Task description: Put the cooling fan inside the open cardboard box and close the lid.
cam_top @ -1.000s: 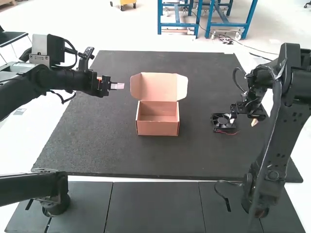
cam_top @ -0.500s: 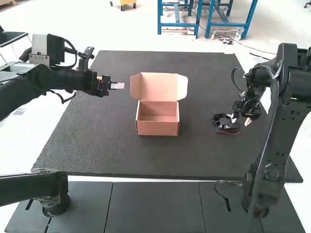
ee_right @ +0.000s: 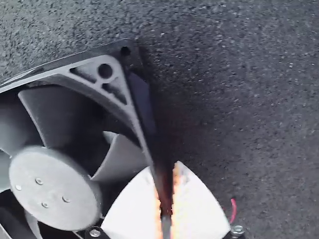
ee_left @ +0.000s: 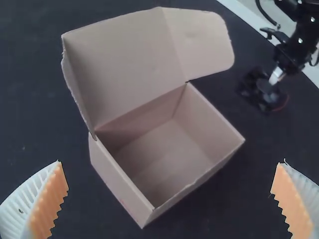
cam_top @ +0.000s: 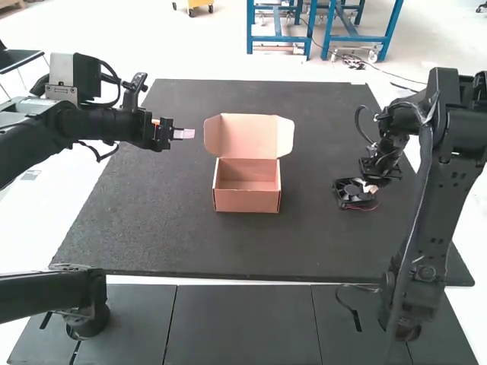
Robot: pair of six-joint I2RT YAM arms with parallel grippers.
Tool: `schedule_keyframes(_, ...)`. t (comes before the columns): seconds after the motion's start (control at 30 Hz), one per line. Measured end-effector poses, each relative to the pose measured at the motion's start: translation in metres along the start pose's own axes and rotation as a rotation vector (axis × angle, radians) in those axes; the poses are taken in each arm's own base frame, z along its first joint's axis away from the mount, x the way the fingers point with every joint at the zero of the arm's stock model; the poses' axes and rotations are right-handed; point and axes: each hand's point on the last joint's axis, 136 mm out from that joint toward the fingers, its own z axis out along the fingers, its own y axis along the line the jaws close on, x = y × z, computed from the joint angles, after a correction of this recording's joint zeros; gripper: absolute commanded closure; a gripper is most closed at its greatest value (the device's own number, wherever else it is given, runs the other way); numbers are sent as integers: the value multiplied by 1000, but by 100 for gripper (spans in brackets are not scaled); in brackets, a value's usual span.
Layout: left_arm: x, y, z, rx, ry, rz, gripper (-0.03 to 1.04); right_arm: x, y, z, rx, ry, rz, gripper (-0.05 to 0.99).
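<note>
Your right tool (cam_top: 370, 181) is down on the fan (cam_top: 351, 192), which sits on the bench (cam_top: 152, 220) to the right of the box (cam_top: 246, 190) and well apart from it. In the right wrist view its white fingers (ee_right: 129, 209) are clenched on the fan's black frame wall, with the orange pads (ee_right: 175, 181) pressed against it from both sides.

From above, that tool covers the fan's far right part, but you can tell that the fan lies flat. The right wrist view cuts the fan off at its edge. You get one frame corner with its mounting hole, a few grey blades and the round hub (ee_right: 40, 184). A bit of red wire (ee_right: 233, 206) shows beside one fingertip. In the left wrist view the fan is small, dark and partly behind the right tool.

The box stands near the middle of the bench with its lid (cam_top: 247, 137) upright along the far side. The left wrist view shows its bare cardboard floor. From above, the front wall hides the near part of the inside.

Your left tool (cam_top: 183, 134) hangs to the left of the lid and apart from it. It is released, fingers spread wide, and grasps nothing.
</note>
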Motion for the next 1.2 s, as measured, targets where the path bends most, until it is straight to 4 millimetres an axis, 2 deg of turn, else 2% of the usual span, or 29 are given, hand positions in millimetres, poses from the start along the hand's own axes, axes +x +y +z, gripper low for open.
schedule_keyframes(0.37, -1, 0, 0, -1, -6, -3, 5, 2, 6, 0, -29, 10, -1, 96)
schedule_keyframes(0.53, 5, 8, 3, -33, 0, -6, 5, -12, 15, -11, -78, -41, -3, 96)
schedule_keyframes(0.63, 15, 15, 7, -65, 17, -14, 5, -22, 20, -35, -97, -114, -10, 96)
schedule_keyframes(0.77, 23, 26, 9, -120, 29, -16, 4, -31, 28, -85, -123, -244, -28, 96)
schedule_keyframes(0.9, 34, 35, 10, -168, 60, -19, 5, -28, 39, -127, -156, -338, -39, 96)
schedule_keyframes(1.03, 46, 41, 8, -202, 107, -4, 4, -22, 47, -152, -189, -388, -31, 96)
schedule_keyframes(1.2, 60, 39, 2, -213, 165, 24, 4, -4, 64, -171, -247, -390, -16, 96)
